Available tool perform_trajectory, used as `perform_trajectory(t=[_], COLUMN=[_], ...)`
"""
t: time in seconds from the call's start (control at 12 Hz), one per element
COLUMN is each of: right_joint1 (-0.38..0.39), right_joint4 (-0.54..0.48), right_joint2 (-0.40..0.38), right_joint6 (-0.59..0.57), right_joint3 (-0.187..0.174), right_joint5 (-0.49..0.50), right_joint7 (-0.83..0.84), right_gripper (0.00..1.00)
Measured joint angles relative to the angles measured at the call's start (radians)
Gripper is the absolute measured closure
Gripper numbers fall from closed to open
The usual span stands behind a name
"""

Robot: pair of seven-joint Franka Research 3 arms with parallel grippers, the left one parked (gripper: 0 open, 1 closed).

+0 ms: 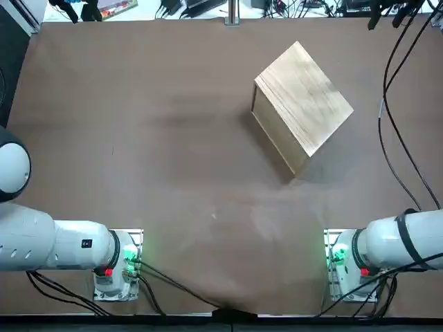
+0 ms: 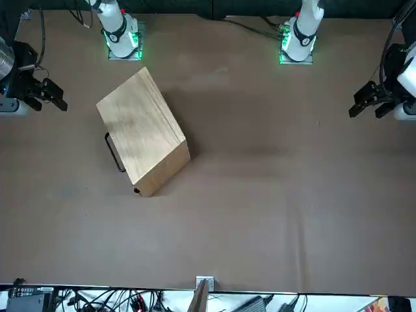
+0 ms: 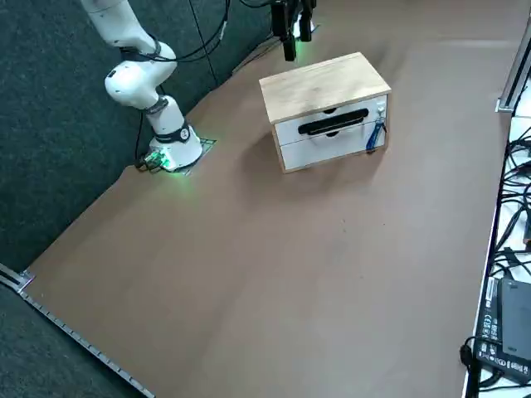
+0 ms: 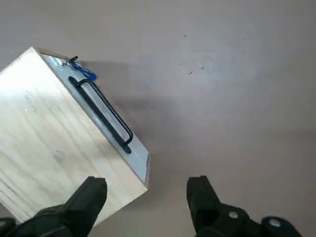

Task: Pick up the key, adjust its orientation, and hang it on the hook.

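Key (image 4: pixel 85 71), blue-headed, appears hung from the small pale hook (image 3: pixel 381 108) on the wooden box's (image 3: pixel 328 87) white front, far end; your right gripper (image 4: pixel 147 181) stands open, empty, right of box, so back away slowly, clearing the black handle (image 4: pixel 111 111).

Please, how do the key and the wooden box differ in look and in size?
The key is blue and slim, while the wooden box is pale and blocky. The key is small; the wooden box is far larger. The key hangs at the white drawer front, whereas the wooden box stands on the table.
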Motion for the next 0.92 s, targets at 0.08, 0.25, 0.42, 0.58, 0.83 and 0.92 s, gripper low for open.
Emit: perform_trajectory(t=[0.08, 0.25, 0.42, 0.58, 0.83, 0.92], right_joint1=[0.001, 0.001, 0.001, 0.001, 0.001, 0.001], right_joint4=[-0.004, -0.007, -0.007, -0.008, -0.008, -0.008], right_joint2=[-0.002, -0.004, -0.004, -0.004, -0.004, -0.004], right_joint6=[0.001, 0.001, 0.002, 0.002, 0.002, 0.002], right_joint3=[0.000, -0.001, -0.004, -0.004, -0.005, -0.005], right_joint5=[0.000, 0.000, 0.000, 0.000, 0.000, 0.000], right_joint7=[0.002, 0.005, 0.006, 0.007, 0.007, 0.007], right_gripper=[0.00, 0.00, 0.00, 0.00, 0.00, 0.00])
